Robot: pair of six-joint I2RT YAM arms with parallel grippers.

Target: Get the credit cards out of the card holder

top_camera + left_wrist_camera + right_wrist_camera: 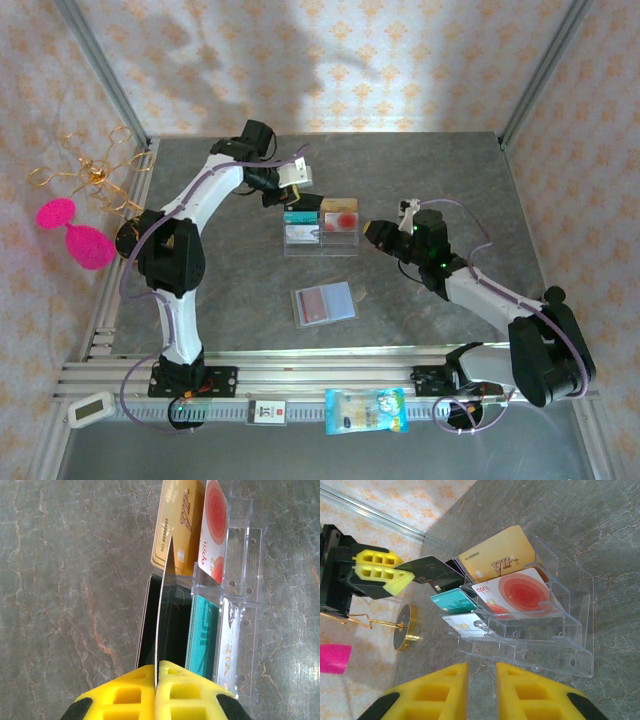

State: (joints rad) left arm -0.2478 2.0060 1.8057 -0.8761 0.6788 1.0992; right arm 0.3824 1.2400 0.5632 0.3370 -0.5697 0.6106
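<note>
The left gripper point(156, 672) is pinching a dark card point(167, 615) by one end, holding it edge-on over the tray point(245, 555) slots just ahead, probably to slide it in upright beside the teal card point(202, 635). The right gripper point(481, 675) is waiting slightly parted and empty. The wallet point(323, 303) is lying open on the near side of the tray, holding a red card.

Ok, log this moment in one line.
left gripper: shut on dark glossy plastic card, at clear acrylic tray | right gripper: open, empty, near tray | grey bifold card holder: open on table
</note>
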